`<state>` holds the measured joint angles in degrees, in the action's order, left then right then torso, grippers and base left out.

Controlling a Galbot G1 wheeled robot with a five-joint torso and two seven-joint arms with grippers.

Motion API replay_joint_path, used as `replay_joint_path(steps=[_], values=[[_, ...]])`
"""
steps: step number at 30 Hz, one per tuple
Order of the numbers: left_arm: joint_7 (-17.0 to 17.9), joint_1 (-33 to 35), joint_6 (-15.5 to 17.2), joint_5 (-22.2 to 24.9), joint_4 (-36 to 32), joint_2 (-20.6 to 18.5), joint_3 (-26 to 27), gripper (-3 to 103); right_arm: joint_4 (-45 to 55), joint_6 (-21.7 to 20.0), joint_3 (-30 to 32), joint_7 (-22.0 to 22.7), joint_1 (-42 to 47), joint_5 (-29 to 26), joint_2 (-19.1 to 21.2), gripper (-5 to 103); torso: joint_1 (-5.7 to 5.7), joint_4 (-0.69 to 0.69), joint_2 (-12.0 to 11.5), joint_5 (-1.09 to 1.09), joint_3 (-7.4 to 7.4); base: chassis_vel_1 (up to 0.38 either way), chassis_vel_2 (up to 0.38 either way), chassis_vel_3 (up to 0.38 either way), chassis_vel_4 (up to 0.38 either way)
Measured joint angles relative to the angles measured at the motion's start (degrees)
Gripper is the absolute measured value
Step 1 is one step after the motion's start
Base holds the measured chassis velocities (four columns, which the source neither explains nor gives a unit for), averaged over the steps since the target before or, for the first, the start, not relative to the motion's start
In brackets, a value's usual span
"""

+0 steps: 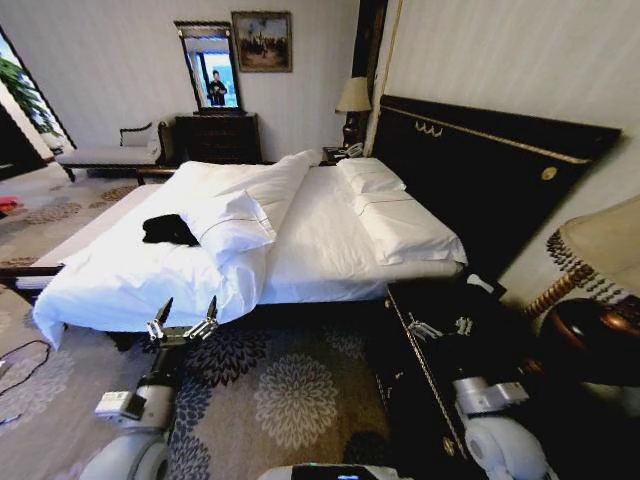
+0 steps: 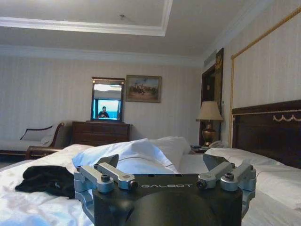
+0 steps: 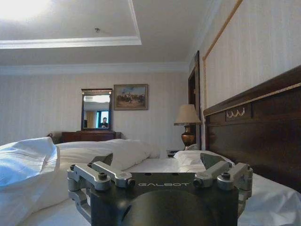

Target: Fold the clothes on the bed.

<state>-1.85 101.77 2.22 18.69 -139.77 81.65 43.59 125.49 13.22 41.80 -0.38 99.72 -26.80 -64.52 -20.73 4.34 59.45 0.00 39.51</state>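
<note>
The word "GALBOT" stands in pale capitals on the dark body of the left tool and again on the right tool.

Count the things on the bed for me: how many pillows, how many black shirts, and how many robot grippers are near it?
Pillows: 3, one beside the shirt, two by the headboard.
Black shirts: 1, the T-shirt crumpled on the bed.
Grippers: 2, the left gripper and the right gripper, both open and empty.
Total: 6
</note>
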Motion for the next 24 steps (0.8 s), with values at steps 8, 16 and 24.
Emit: replay_joint_path(steps=[8,16,24], values=[[0.01,0.60,0.17,-0.80,-0.34,0.68,-0.20,100,0.04,-0.20,0.31,0.01,0.00,-0.02,0.65,100,0.00,-0.02,0.00,0.00,0.00,-0.052,0.055,0.059,-0.056],[0.01,1.12,0.05,-1.63,-0.66,1.28,-0.45,100,0.07,-0.12,0.30,-0.35,0.00,0.06,0.41,100,0.03,0.00,0.02,0.00,-0.02,-0.095,0.083,0.093,-0.093],[0.02,1.40,-0.08,-2.15,-0.76,1.63,-0.61,100,-0.34,0.12,-0.01,-0.65,-0.38,0.32,0.15,100,0.00,-0.02,0.01,0.00,0.00,-0.153,0.150,0.151,-0.145]])
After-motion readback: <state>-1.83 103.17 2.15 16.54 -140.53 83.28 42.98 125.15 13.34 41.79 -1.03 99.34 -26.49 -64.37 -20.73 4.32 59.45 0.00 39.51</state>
